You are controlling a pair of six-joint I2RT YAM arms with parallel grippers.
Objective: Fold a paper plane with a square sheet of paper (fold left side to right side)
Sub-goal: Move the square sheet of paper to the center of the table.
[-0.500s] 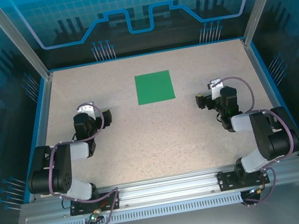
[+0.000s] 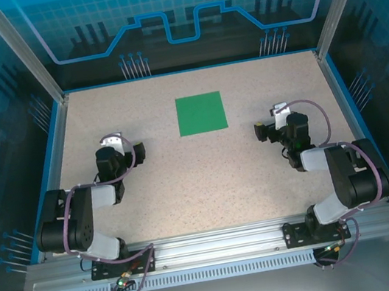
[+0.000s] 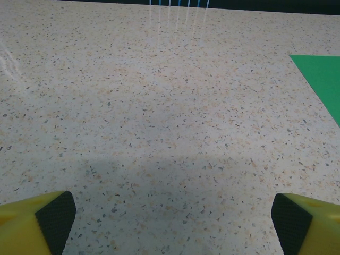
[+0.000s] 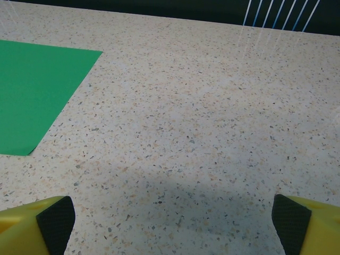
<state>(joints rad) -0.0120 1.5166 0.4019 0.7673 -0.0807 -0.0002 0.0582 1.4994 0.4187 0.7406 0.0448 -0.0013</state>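
Green square sheet of paper point(image 2: 201, 113) lay flat, unfolded, mid table point(image 2: 209, 188) twd far edge. Fingers of left gripper point(image 3: 172, 215) & right gripper point(image 4: 174, 217) spread wide, empty, apart from sheet.

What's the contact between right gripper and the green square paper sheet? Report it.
Apart. Right wrist view shows bare speckled table between the right gripper and the green square paper sheet.
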